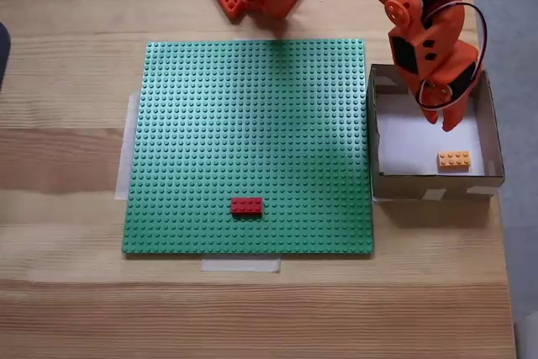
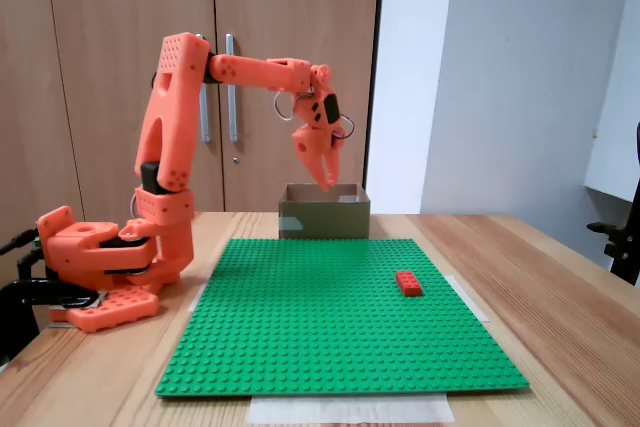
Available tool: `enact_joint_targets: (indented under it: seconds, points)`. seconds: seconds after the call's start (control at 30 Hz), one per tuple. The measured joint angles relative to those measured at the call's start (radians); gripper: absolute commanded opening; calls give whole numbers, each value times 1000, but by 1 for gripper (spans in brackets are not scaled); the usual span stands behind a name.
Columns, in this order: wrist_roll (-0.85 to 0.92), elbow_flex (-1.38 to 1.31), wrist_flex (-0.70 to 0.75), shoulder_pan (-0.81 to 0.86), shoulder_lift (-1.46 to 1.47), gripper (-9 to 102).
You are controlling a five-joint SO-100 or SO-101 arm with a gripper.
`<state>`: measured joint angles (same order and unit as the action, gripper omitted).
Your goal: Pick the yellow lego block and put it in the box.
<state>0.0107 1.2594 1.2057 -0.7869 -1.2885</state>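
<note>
Block lies flat in the box, long axis nine-to-three, at roughly five o'clock from my gripper, which hangs above it empty, jaws slightly parted; I judge only retreat remains.

No text, label, brand, number or sign can be read in either fixed view.
</note>
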Motion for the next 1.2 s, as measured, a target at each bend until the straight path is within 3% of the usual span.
enact_joint_targets:
  seconds: [0.3,0.33,0.67,1.2]
  points:
    - [0,-115,117,71,0,5]
    - [6,-153,155,87,0,-1]
    - [-35,-298,318,101,0,-1]
    - [-64,-420,396,98,0,-1]
